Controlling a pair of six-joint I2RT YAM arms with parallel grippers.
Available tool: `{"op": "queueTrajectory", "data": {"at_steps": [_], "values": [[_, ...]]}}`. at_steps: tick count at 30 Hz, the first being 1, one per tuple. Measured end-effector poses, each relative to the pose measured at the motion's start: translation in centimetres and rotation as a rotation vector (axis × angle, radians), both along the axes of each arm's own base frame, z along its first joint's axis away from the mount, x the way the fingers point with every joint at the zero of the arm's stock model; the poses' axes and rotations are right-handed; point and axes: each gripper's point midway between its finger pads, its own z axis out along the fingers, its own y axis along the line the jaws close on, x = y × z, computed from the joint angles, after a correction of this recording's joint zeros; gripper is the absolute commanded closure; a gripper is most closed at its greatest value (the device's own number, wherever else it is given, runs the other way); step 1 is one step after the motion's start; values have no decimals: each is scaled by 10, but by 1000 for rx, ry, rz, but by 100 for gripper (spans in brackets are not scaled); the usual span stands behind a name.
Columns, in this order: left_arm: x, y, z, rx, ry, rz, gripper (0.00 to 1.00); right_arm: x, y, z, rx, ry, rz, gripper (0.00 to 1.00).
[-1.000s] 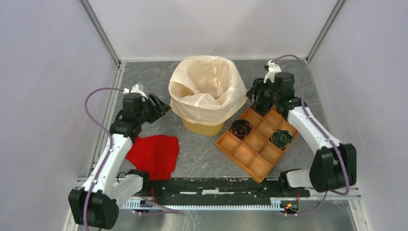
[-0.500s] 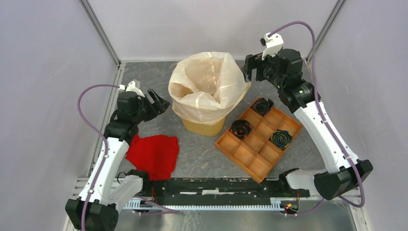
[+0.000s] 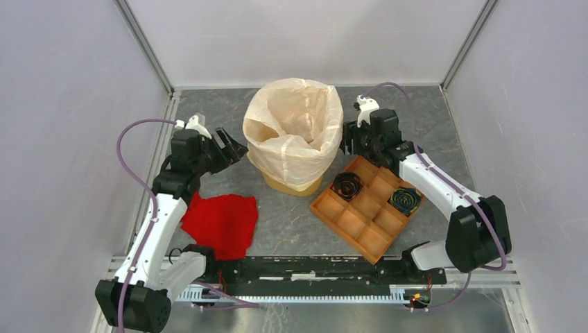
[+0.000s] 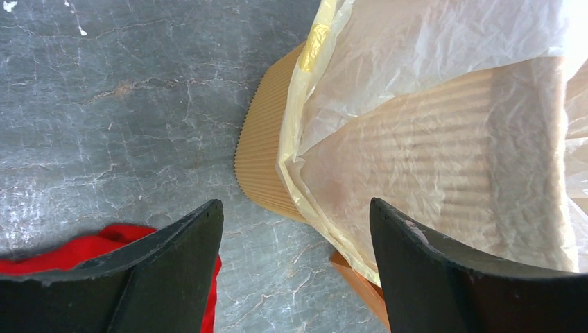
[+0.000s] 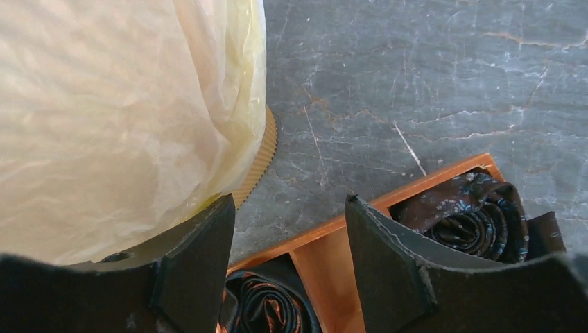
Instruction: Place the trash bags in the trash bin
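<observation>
The cream-white trash bag point(image 3: 297, 132) lines the orange-yellow trash bin point(image 3: 295, 184) at the back middle, its film draped over the rim and down the sides. In the left wrist view the bag point(image 4: 444, 139) hangs over the ribbed bin wall point(image 4: 267, 152). In the right wrist view the bag point(image 5: 118, 118) covers the bin, whose base point(image 5: 253, 166) peeks out. My left gripper point(image 3: 232, 149) is open and empty, just left of the bin. My right gripper point(image 3: 344, 139) is open and empty at the bag's right side, above the tray's far corner.
A red cloth point(image 3: 222, 223) lies at the front left. An orange-brown compartment tray point(image 3: 371, 208) with three rolled dark ties point(image 3: 346, 184) sits right of the bin; its edge point(image 5: 333, 232) lies under my right gripper. White walls enclose the table.
My right arm came down from high at the bag's back right to low against the bag's right side. The bag's right edge now hangs closer to the bin. The left arm barely moved.
</observation>
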Motion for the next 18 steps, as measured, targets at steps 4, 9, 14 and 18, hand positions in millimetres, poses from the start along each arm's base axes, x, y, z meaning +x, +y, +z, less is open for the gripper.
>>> {"op": "queueTrajectory", "data": {"at_steps": [4, 9, 14, 18], "values": [[2, 0, -4, 2, 13, 0, 16, -1, -5, -5, -27, 21, -24, 28], [3, 2, 2, 9, 4, 12, 15, -1, -44, 25, -158, -25, -153, 22], [9, 6, 20, 23, -45, 26, 13, -4, -63, 104, -189, -173, -199, 12], [9, 5, 22, 23, -50, 25, 12, -3, -37, 188, -98, -348, -88, 12]]}}
